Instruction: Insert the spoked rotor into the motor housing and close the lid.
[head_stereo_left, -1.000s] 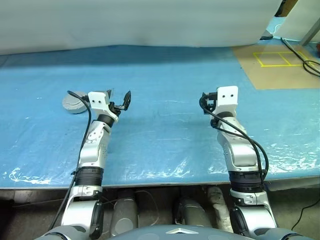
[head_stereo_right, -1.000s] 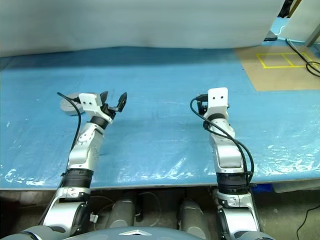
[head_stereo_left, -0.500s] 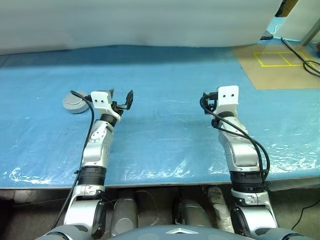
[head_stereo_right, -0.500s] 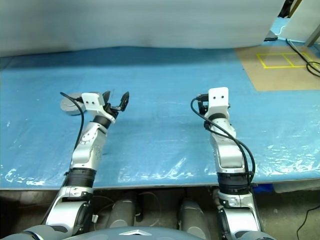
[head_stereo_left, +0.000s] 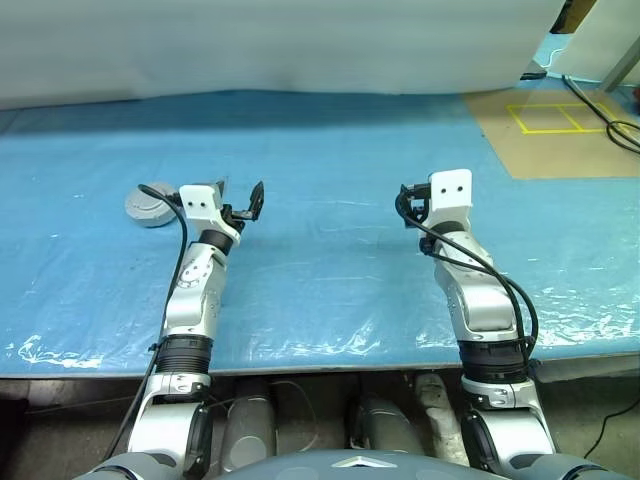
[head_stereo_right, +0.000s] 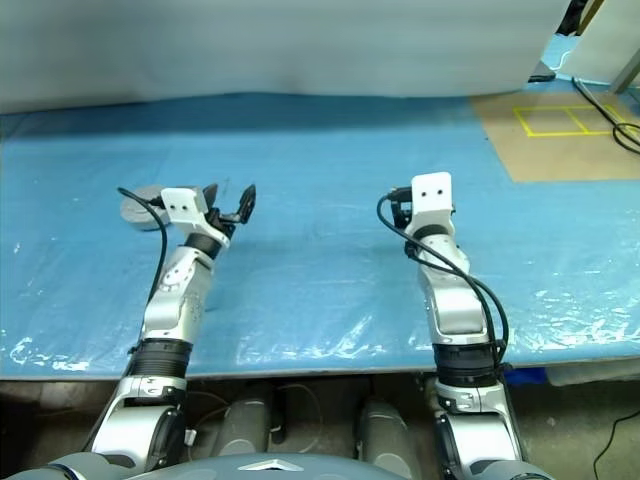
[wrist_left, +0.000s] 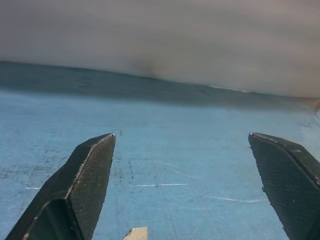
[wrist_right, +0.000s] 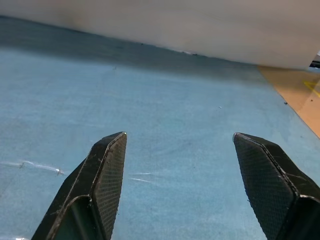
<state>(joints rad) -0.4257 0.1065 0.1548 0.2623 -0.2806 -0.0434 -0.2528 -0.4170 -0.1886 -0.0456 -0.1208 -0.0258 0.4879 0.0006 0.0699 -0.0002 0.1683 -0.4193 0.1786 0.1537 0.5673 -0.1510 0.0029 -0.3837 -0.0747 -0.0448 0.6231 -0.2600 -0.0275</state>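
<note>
A round pale grey disc, the lid (head_stereo_left: 147, 207), lies plain face up on the blue sheet at the left. I cannot tell whether the motor housing sits under it. The spoked rotor is hidden. My left gripper (head_stereo_left: 240, 194) hovers just to the right of the lid, apart from it. Its fingers (wrist_left: 95, 165) are spread wide with nothing between them. My right gripper (wrist_right: 179, 134) is held over bare sheet at the right, also open and holding nothing.
The blue plastic sheet (head_stereo_left: 330, 150) covers the table up to a white backdrop (head_stereo_left: 280, 40). A brown board with yellow tape squares (head_stereo_left: 550, 118) and black cables (head_stereo_left: 610, 120) lie at the far right. The table's front edge (head_stereo_left: 330, 365) runs under my forearms.
</note>
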